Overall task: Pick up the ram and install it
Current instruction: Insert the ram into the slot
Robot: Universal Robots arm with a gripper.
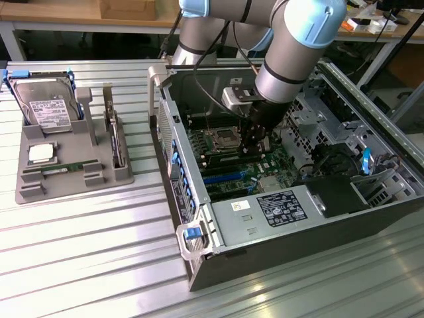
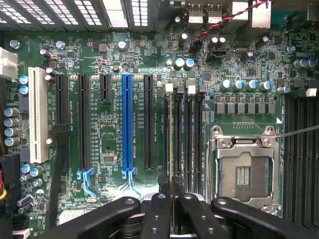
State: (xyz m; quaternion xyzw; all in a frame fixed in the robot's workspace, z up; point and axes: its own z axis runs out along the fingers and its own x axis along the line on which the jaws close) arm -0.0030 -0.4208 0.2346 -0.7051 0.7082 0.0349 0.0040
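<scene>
- At the exterior view's left, the grey tray [image 1: 26, 192] sits on the tabletop [image 1: 99, 252]. It carries the hard drive [image 1: 50, 106], the square CPU chip [image 1: 41, 154] and a green stick [image 1: 63, 169] lying flat in its front groove. You have nothing to do with these at this moment.
- Further right, the open computer case [image 1: 278, 255] lies on its side. Your arm reaches down into it, with the gripper [image 1: 255, 149] low over the motherboard, just beside the processor socket.
- In the wrist view, the white slot [image 2: 37, 114] and the blue slot [image 2: 127, 124] are well apart from your work.
- Next come the memory slots [image 2: 192, 134]. Your gripper [image 2: 172, 186] is closed almost fully on the ram [image 2: 172, 139]. You see the ram edge-on, as a thin pale line running along one of these slots.
- I cannot tell whether its lower edge is touching the slot or hanging just above it.
- Right of the slots, the empty CPU socket [image 2: 244, 174] is close by, so you have little room on that side.
- My judgement is that the pick is done and you are in the install step. Seating the ram calls for it to be square along the slot, upright and notch matched, then pushed straight down. A tilt could jam it.
</scene>
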